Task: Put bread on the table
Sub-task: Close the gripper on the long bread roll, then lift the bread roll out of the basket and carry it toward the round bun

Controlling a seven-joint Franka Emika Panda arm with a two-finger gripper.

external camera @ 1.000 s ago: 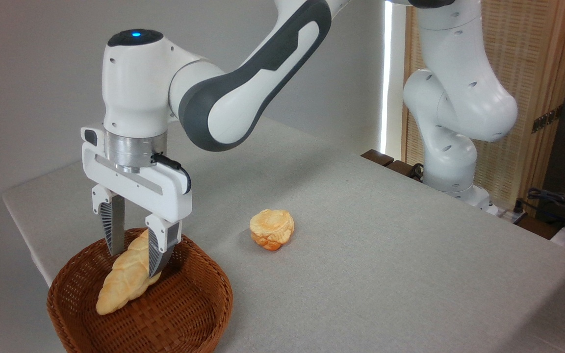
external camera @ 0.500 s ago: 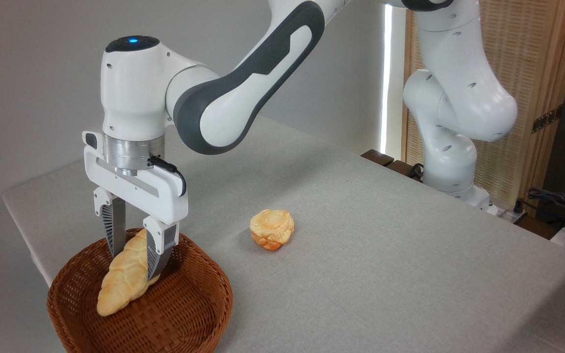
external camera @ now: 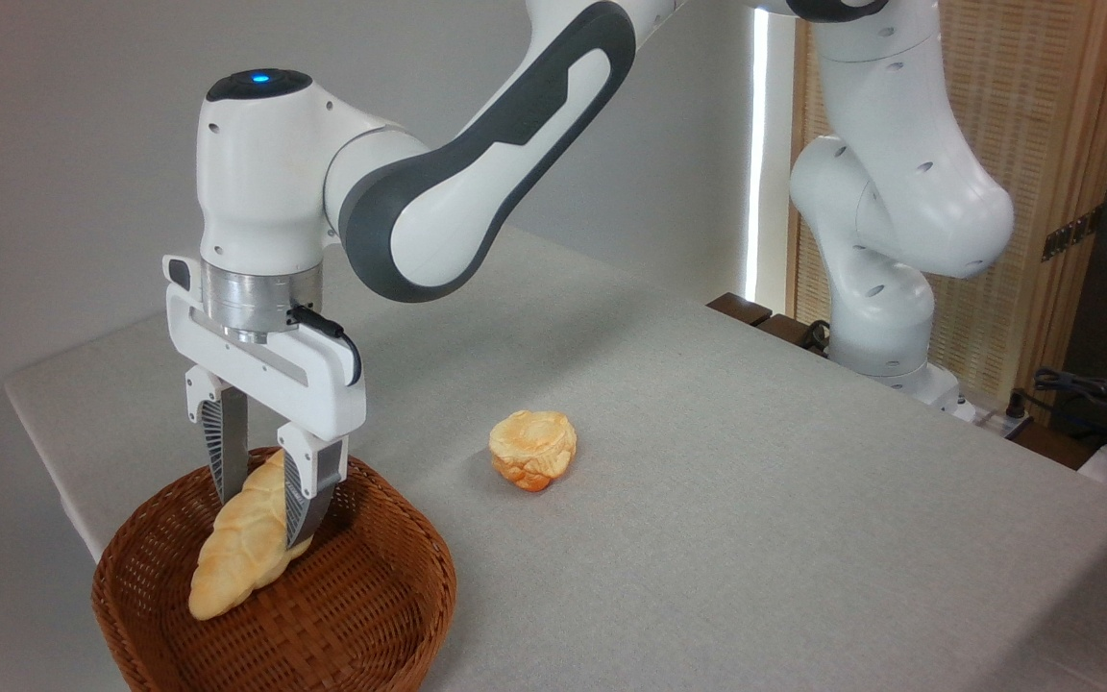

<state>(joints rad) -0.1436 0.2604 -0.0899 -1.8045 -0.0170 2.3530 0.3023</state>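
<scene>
The claw (external camera: 260, 505) is closing on the upper part of the bread (external camera: 241, 548), one finger on each side. The loaf tilts inside the basket (external camera: 361, 596), its lower tip down near the basket floor. So the grasp isn't made yet, and lifting out and setting it on the tabletop (external camera: 707, 481) remain. A small bun (external camera: 532, 450) lies right of the basket.

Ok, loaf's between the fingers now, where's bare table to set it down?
The hand is closing on the bread inside the basket. Widest bare patch: table right of the bun, toward the robot base. A smaller patch lies behind the basket at the far left corner. The strip between basket and bun is tighter.
</scene>
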